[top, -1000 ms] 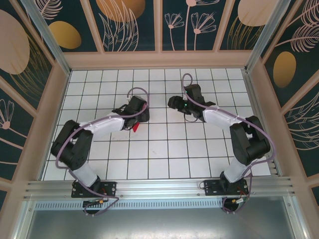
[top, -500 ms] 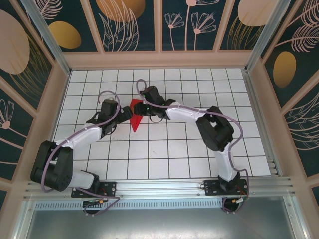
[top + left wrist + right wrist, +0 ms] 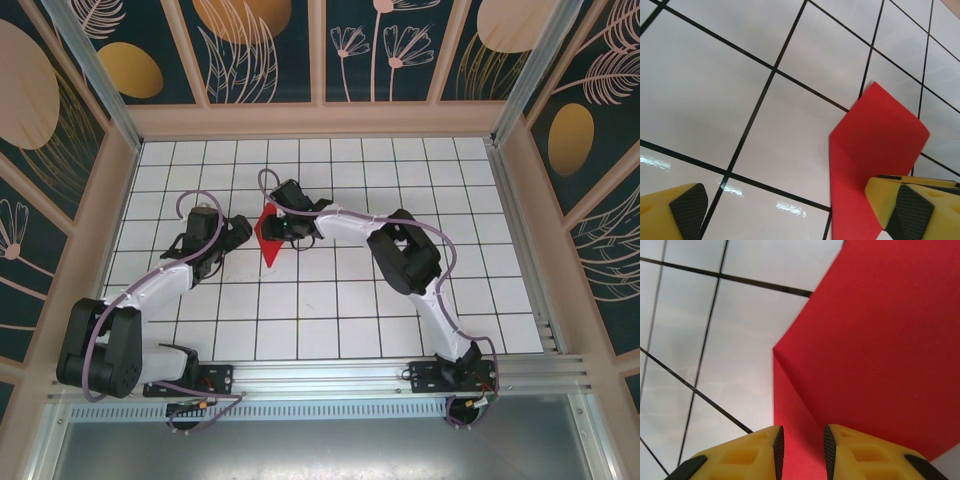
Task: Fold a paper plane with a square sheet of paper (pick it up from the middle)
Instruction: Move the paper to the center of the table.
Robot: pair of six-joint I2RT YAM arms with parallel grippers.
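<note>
Paper, a bright red sheet of paper (image 3: 267, 238) creased into a wedge, is lying on the white tiled table (image 3: 400, 300) at about 9 o'clock from the table's middle in the top view. Its narrow tip is pointing toward 6 o'clock.

The right gripper (image 3: 283, 226) is reaching across the table and sitting at roughly 2 o'clock of the wedge, over its broad end. In the right wrist view the red sheet of paper (image 3: 880, 340) is spreading from 12 to 4 o'clock. A fold line is running from the picture's middle down toward 6 o'clock, into the narrow slot of the right gripper (image 3: 801, 432). Its yellow fingers (image 3: 855, 450) are standing close together with red showing in the gap. I cannot tell whether the pads are pressing the fold.

The left gripper (image 3: 238, 232) is hovering at 9 o'clock of the wedge, just beside it. In the left wrist view the left gripper (image 3: 799, 205) is spread wide, one finger at 7 o'clock and the other finger (image 3: 920, 215) at 5 o'clock. The second one is overlapping the lower part of the red sheet of paper (image 3: 875, 145), which is sitting toward 4 o'clock with a crease across it.
</note>
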